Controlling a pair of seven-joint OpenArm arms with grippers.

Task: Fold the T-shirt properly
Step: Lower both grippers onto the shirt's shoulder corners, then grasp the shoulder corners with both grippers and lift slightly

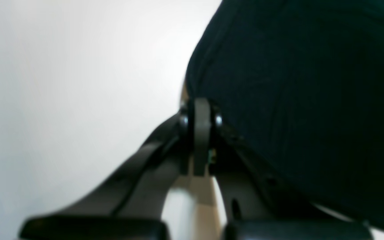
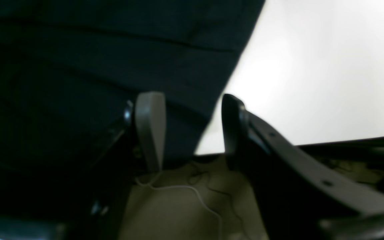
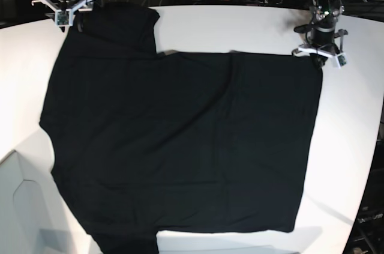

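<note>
A white table (image 3: 252,26) lay under the black T-shirt (image 3: 180,146). The left gripper (image 1: 201,110) pinched its edge shut; the right gripper (image 2: 192,130) hung half open over a corner.

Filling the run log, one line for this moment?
T-shirt spread flat on table | left claw shut at shirt edge | right claw open over sleeve edge | no fold yet

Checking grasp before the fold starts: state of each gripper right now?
Left gripper: closed at the edge of the T-shirt; whether cloth is pinched cannot be told.
Right gripper: open, straddling the shirt's edge, holding nothing.
</note>
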